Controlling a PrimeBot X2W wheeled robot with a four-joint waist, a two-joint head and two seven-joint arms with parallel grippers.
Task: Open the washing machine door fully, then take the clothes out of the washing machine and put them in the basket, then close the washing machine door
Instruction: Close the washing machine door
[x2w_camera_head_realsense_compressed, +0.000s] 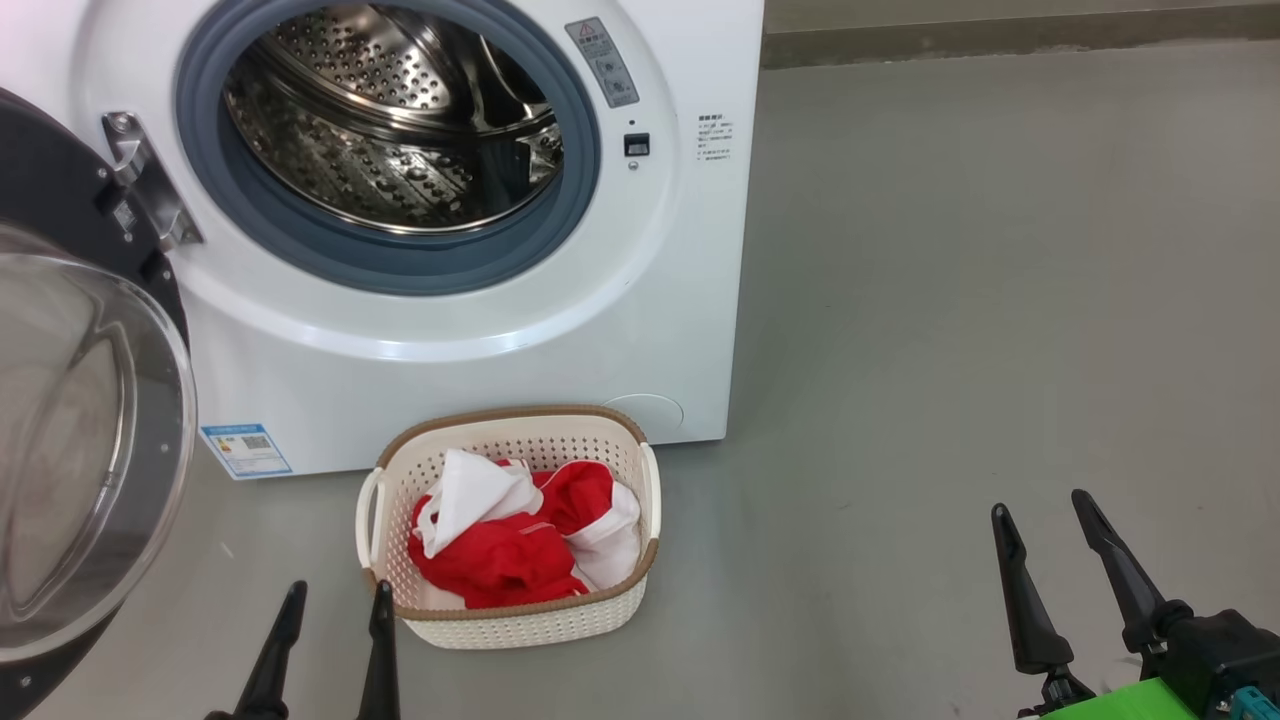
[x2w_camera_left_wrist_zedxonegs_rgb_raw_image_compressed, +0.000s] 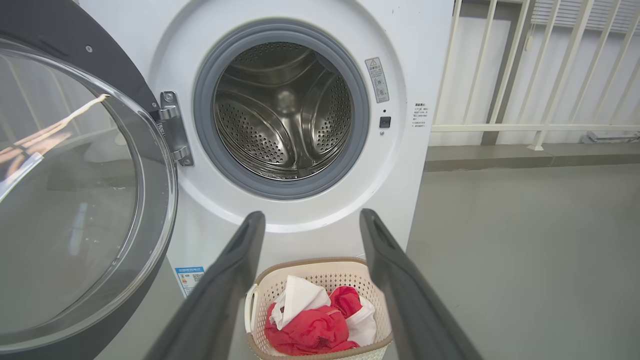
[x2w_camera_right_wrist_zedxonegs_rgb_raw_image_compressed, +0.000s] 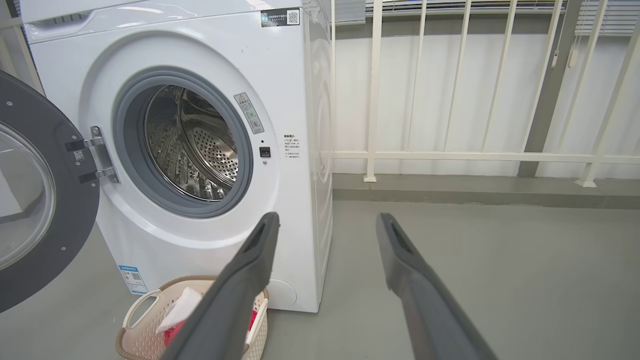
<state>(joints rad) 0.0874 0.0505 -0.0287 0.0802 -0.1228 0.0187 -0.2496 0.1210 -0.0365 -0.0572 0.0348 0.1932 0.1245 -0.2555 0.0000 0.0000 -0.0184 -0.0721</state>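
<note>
The left gripper (x2w_camera_head_realsense_compressed: 339, 590), wide open and empty, was found nearer the washing machine door (x2w_camera_head_realsense_compressed: 80, 420), which was seen standing open at its left.

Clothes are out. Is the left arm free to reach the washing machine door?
Probably yes: the washing machine door stands open just left of the left gripper, which is open and empty, with bare floor between them; the basket sits to its right.
</note>
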